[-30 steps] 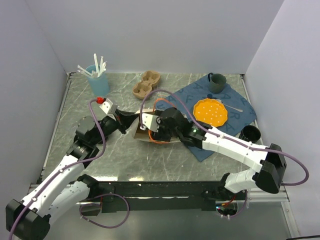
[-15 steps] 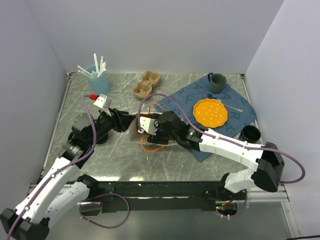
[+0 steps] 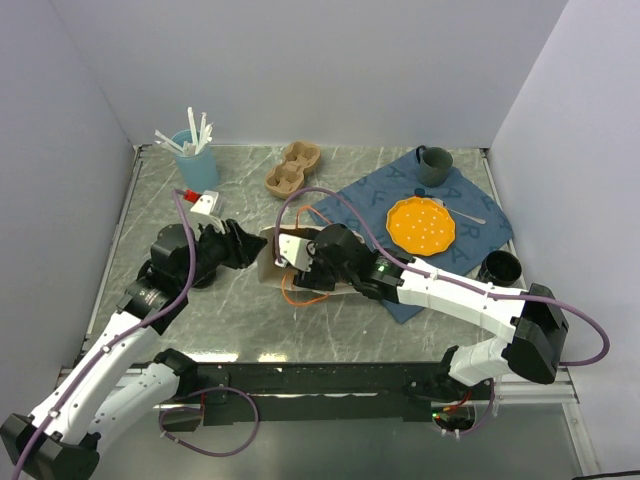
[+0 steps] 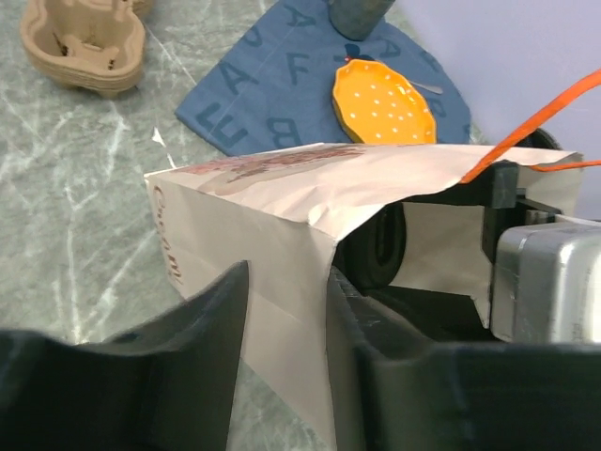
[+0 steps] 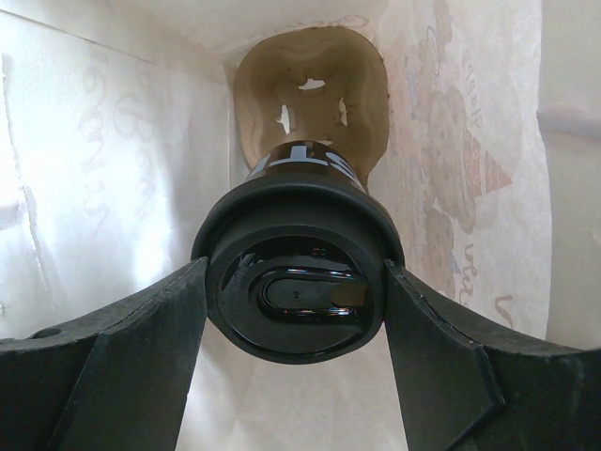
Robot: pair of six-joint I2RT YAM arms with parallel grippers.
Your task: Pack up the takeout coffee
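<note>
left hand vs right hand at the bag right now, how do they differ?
Left hand is outside the paper bag, straddling its creased side; right hand is deep inside it. Left hand's fingers stand apart around the paper; right hand's fingers press both sides of the lidded black cup. Shared: both work at the same bag.
</note>
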